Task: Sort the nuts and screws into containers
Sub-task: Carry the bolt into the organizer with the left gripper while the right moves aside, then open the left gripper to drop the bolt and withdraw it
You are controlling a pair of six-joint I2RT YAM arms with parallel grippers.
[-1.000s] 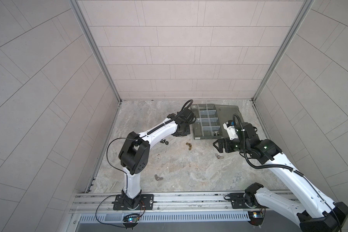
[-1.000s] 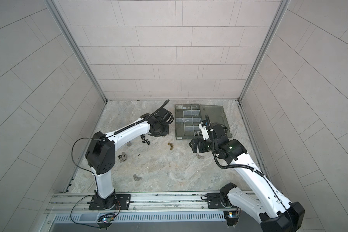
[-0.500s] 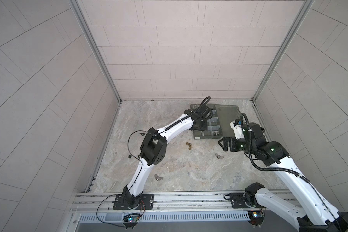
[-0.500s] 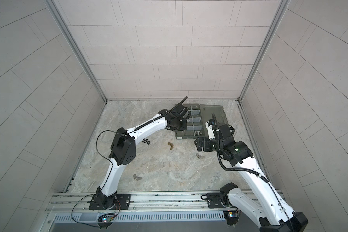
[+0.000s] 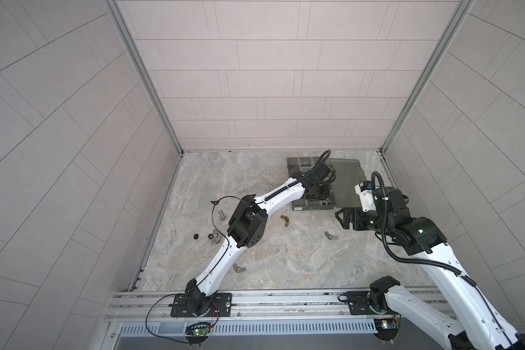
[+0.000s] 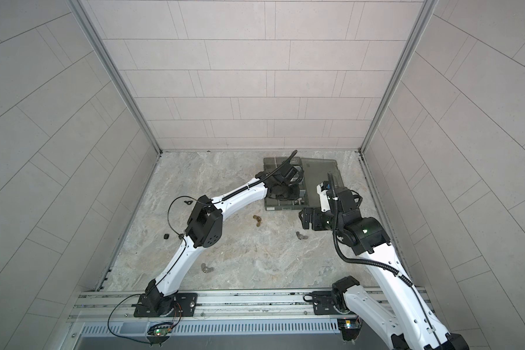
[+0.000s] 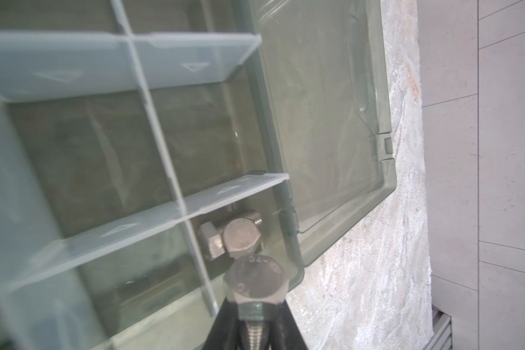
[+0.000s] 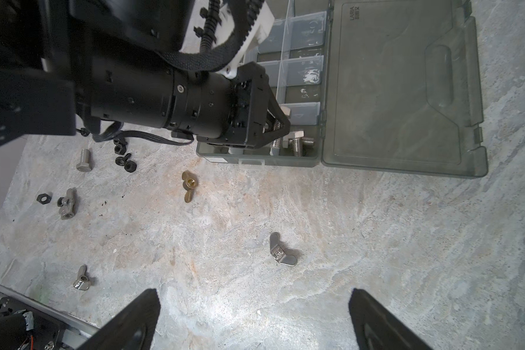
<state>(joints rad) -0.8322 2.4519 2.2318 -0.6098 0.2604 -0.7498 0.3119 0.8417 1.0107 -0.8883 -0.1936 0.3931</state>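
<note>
We judge the largest hazard to be the organizer box (image 8: 255, 157). It sits loose on the tabletop (image 8: 315, 242) directly beneath the left fingers (image 7: 225, 333), so a low or sideways move could shove it or snag its open lid (image 8: 406, 91), which lies flat just beyond the fingertips. Next come the thin dividers (image 7: 231, 192) standing close beside the fingertips: a release slightly off line could bounce the held screw (image 7: 256, 280) off an edge into the wrong compartment, or over the box's outer wall onto the tabletop. The two screws (image 7: 240, 238) lying in the corner compartment just below the held one could also deflect it. Smallest, the silver wing nut (image 8: 281, 250) ahead of the right fingers (image 8: 376, 327) looks thin and flat, likely to skid away if pinched off centre. The left fingers are almost closed, pinching the held screw by its threaded shank, with the hex head pointing away from them over that corner compartment; we see them touching nothing else. The right fingers are spread wide and empty above bare tabletop, the silver wing nut lying ahead in line with the gap between them. The brass wing nut (image 8: 188, 186), a loose screw (image 8: 84, 160) and the black nuts (image 8: 125, 160) lie farther ahead.
</note>
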